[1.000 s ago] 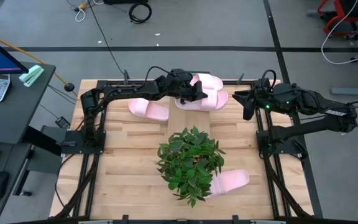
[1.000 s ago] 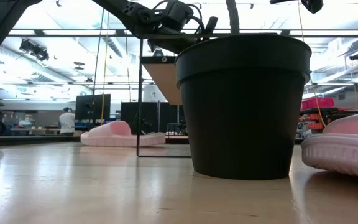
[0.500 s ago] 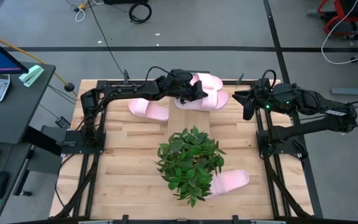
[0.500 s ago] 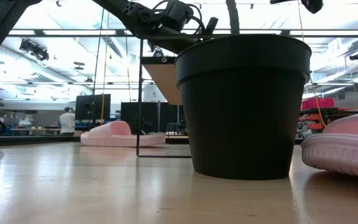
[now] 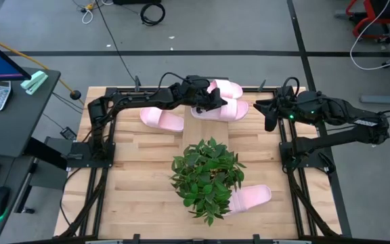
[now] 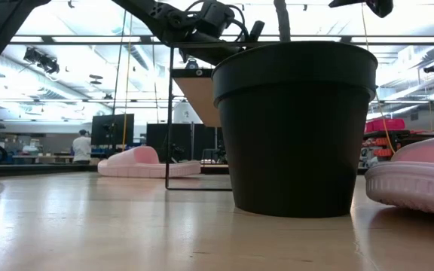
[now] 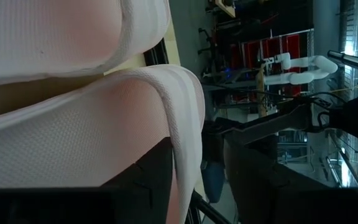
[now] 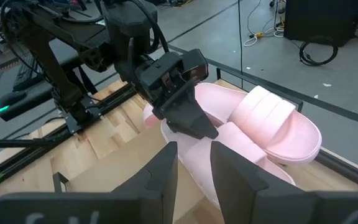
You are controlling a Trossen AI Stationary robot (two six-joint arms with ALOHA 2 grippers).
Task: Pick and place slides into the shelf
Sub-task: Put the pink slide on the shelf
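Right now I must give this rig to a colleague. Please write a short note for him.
Left claw: on the shelf, at the nearer of two slides there; whether it grips, I cannot tell.
Right claw: waits open at the table's right side, empty.
Done: second shelf slide lies beside the first.
Left: one slide on the table left of the shelf, one slide beside the potted plant.

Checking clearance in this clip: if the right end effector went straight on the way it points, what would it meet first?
Probably the left end effector, sitting at the near pink slide on the shelf; depth is unclear, so the right end effector might meet the slide first.
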